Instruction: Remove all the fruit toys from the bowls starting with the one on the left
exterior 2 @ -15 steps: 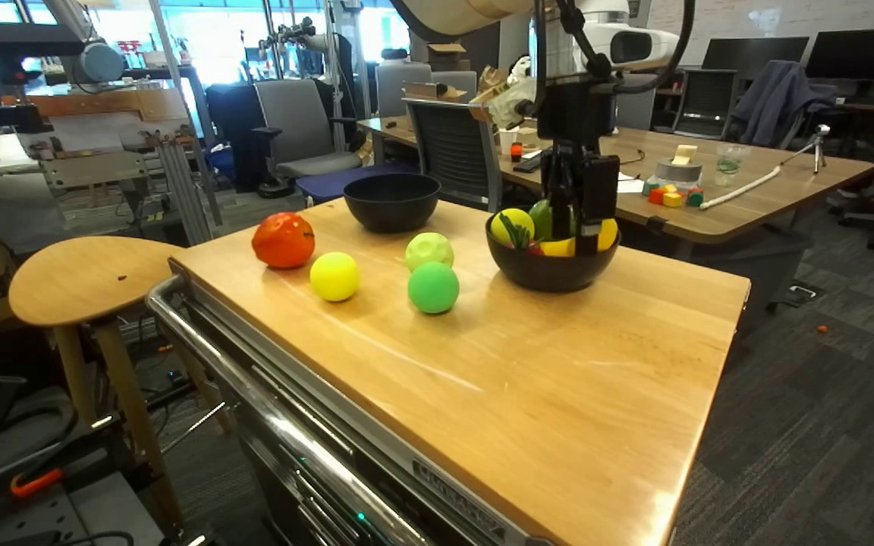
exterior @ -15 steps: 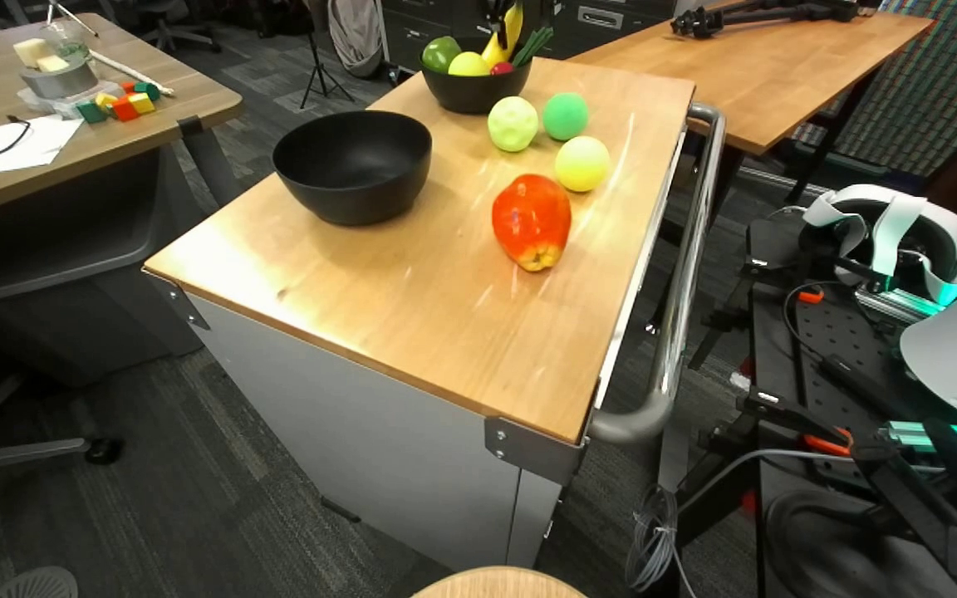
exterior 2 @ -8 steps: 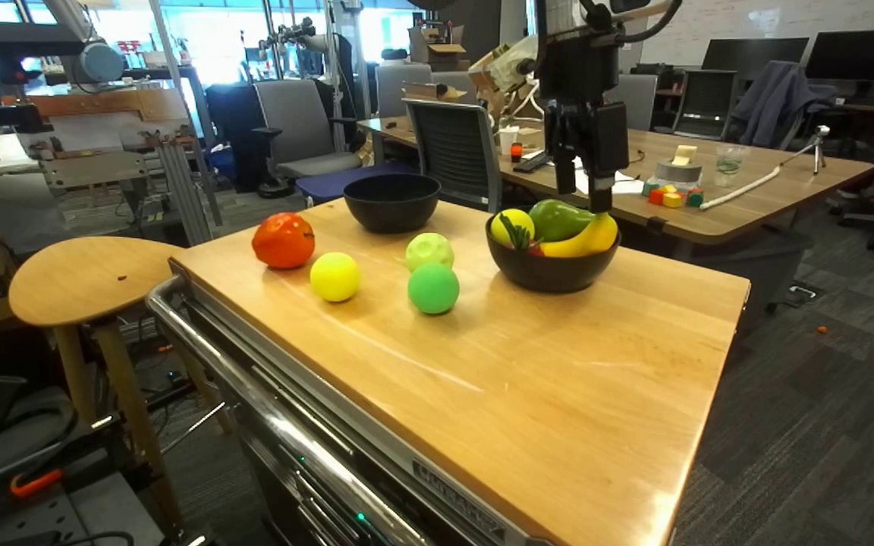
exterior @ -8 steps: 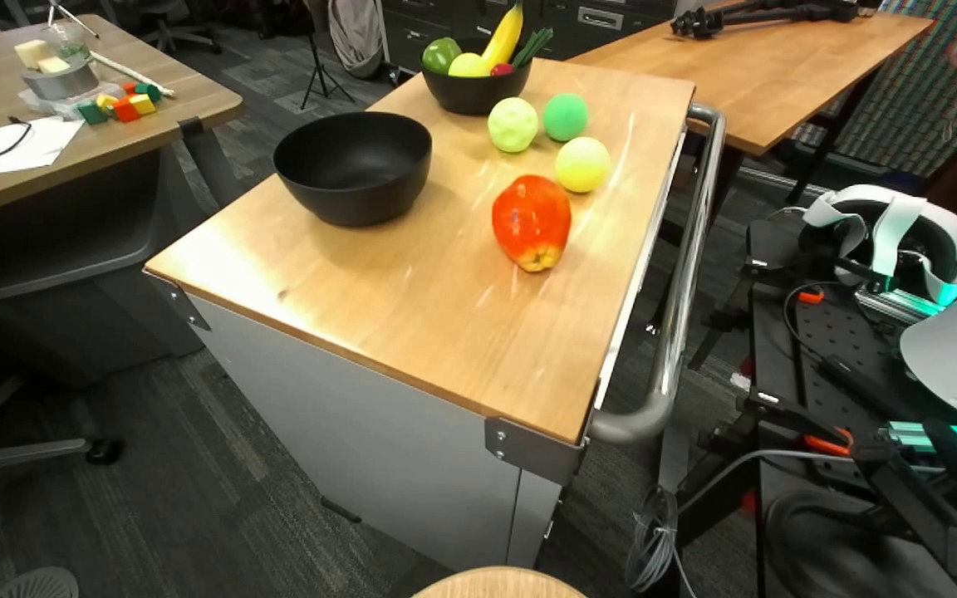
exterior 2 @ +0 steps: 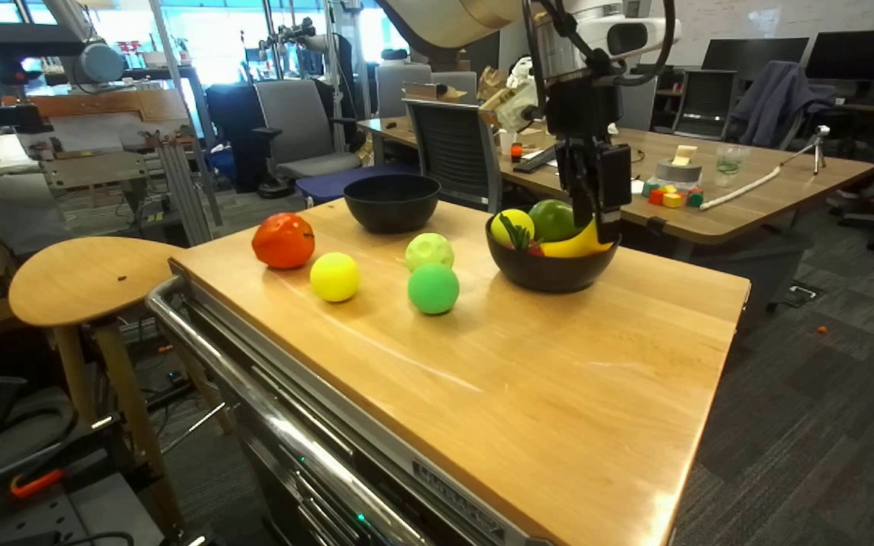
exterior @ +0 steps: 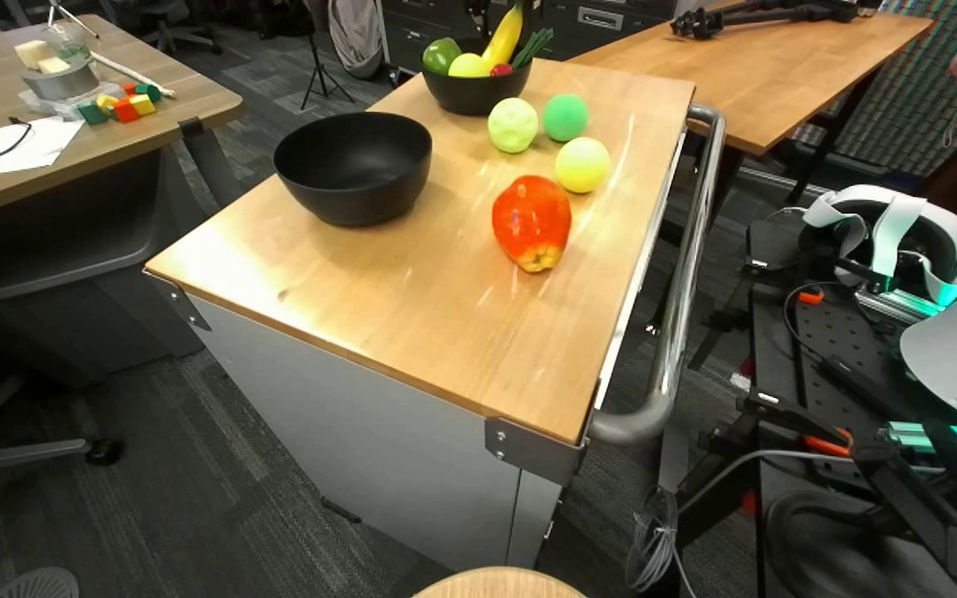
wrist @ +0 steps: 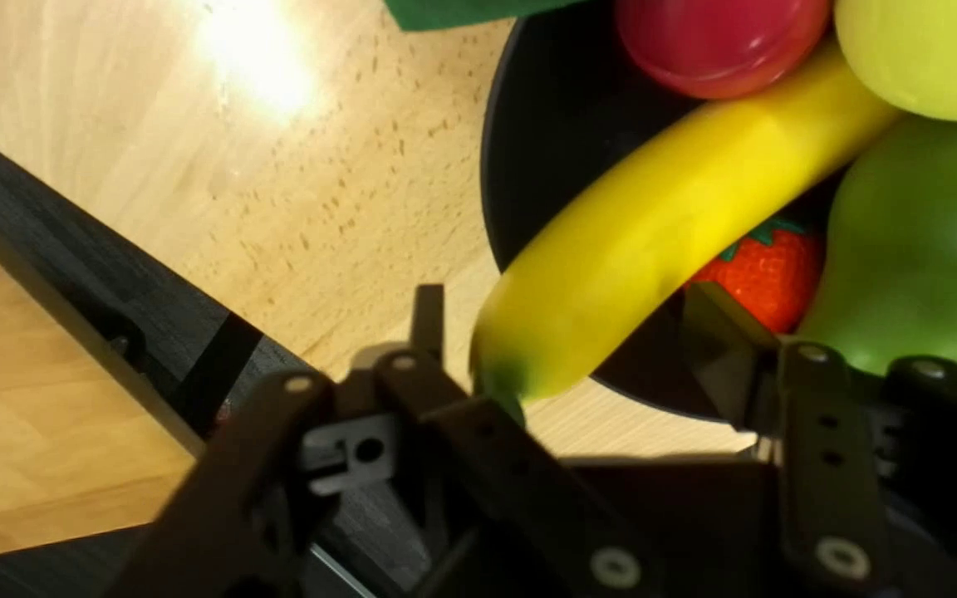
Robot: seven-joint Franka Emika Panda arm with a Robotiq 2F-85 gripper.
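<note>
In the wrist view my gripper stands open over the bowl's rim. The yellow banana slants through the gap, its green-tipped end near the left finger, not gripped. A strawberry, a large green fruit, a yellow fruit and a dark-red one share that black bowl. In an exterior view the gripper reaches down to the banana's end. On the tabletop lie a red-orange fruit, plus yellow, light-green and green round ones. The nearer black bowl shows a bare inside.
Green leaves stick out over the fruit bowl's rim. A metal handle bar runs along one side of the wooden cart top. A round stool and a desk stand nearby.
My gripper rose out of the fruit bowl, then came down again, a little further right in an exterior view, at the banana's end. The fruits on the tabletop and both bowls stay put.
</note>
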